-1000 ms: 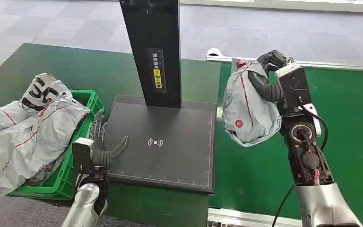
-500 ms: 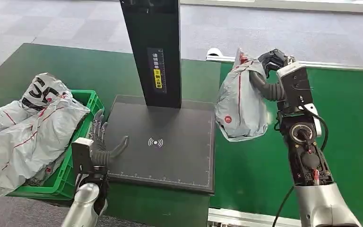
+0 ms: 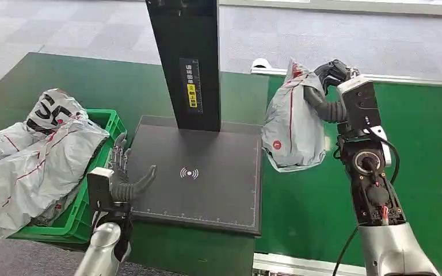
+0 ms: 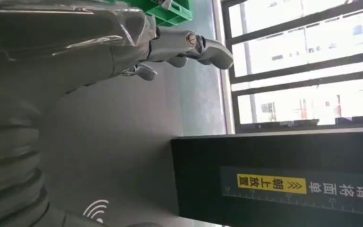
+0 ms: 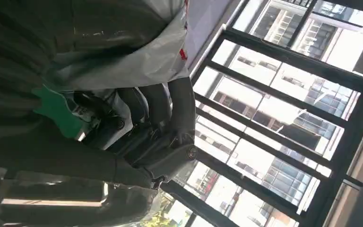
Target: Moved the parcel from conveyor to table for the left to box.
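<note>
The right hand (image 3: 328, 86) grips the grey parcel (image 3: 293, 129) near its top, thumb and fingers closed round the bunched plastic. The parcel hangs in the air, its lower end clear of the surface, over the seam where the green conveyor (image 3: 426, 149) meets the table (image 3: 92, 80). Its left side overhangs the right edge of the black pad (image 3: 207, 178), close to the pad's far right corner. From the right wrist, the dark fingers (image 5: 156, 132) press into the grey plastic (image 5: 137, 61).

The left hand (image 3: 124, 178) holds nothing: fingers spread, thumb out, resting at the pad's near left edge, just beside the right wall of the green bin (image 3: 101, 167). The bin sits at the table's near left corner, heaped with grey parcels (image 3: 34, 155) that spill over its rim.

A black post (image 3: 187, 57) stands on the pad's far edge. The pad's middle and near right part lie bare between the post, the left hand and the hanging parcel.
</note>
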### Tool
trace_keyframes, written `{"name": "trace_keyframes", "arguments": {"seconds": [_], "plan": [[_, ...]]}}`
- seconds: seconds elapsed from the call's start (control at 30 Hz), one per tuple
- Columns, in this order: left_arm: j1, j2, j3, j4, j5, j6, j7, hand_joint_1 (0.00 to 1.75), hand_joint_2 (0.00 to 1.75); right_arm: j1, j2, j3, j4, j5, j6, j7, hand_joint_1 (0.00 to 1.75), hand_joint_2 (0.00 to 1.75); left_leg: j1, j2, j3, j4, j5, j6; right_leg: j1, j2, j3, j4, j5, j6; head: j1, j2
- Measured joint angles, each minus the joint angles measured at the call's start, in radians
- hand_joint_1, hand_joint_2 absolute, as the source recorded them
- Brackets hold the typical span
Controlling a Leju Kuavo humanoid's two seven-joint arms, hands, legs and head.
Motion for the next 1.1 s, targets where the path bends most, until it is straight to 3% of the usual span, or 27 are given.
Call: {"name": "trace_keyframes", "arguments": {"seconds": [0.1, 0.17, 0.23, 0.33, 0.37, 0.6, 1.1], "plan": [[0.000, 0.000, 0.000, 0.000, 0.004, 0.005, -0.007, 0.00, 1.75, 0.001, 0.002, -0.001, 0.000, -0.007, 0.006, 0.006, 1.75, 1.75, 0.000, 0.000, -0.001, 0.000, 0.000, 0.000, 0.000, 0.000, 0.000, 0.000, 0.000, 0.000, 0.000, 0.000], [-0.006, -0.020, 0.021, 0.000, 0.067, 0.061, -0.073, 0.00, 1.75, 0.004, 0.051, 0.017, 0.037, -0.126, 0.106, 0.112, 1.75, 1.75, 0.000, 0.001, -0.003, -0.002, 0.000, 0.000, 0.001, 0.000, 0.001, 0.000, 0.000, 0.000, 0.001, 0.000], [-0.052, -0.045, 0.036, 0.018, 0.120, 0.131, -0.112, 0.00, 1.75, -0.016, 0.160, 0.099, 0.227, -0.428, 0.355, 0.215, 1.75, 1.75, 0.001, 0.012, 0.004, -0.002, -0.002, -0.002, 0.002, 0.011, 0.001, 0.000, 0.001, -0.001, 0.000, 0.000], [-0.098, -0.073, 0.035, 0.039, 0.139, 0.153, -0.120, 0.00, 1.75, 0.019, 0.242, 0.244, 0.415, -0.638, 0.770, 0.085, 1.75, 1.75, 0.002, 0.000, 0.001, -0.002, 0.002, 0.000, 0.002, 0.001, -0.001, 0.000, 0.001, -0.002, -0.001, 0.000], [-0.102, -0.077, 0.035, 0.047, 0.140, 0.155, -0.120, 0.00, 1.75, 0.014, 0.259, 0.259, 0.459, -0.648, 0.826, 0.061, 1.75, 1.75, 0.002, -0.003, 0.000, -0.002, 0.004, -0.001, 0.002, -0.003, -0.002, 0.001, 0.000, -0.002, -0.001, 0.000], [-0.110, -0.084, 0.039, 0.076, 0.147, 0.152, -0.122, 0.00, 1.75, -0.025, 0.295, 0.327, 0.625, -0.689, 0.719, 0.052, 1.75, 1.75, 0.000, -0.005, -0.002, -0.001, 0.004, -0.001, 0.000, -0.006, -0.001, 0.000, 0.000, 0.001, 0.000, 0.000], [-0.113, -0.085, 0.039, 0.100, 0.149, 0.148, -0.122, 0.00, 1.75, -0.032, 0.297, 0.367, 0.668, -0.689, 0.685, 0.051, 1.75, 1.75, 0.000, -0.005, -0.002, 0.001, 0.003, -0.001, 0.000, -0.007, 0.000, 0.000, 0.001, 0.002, 0.000, 0.000]]}}
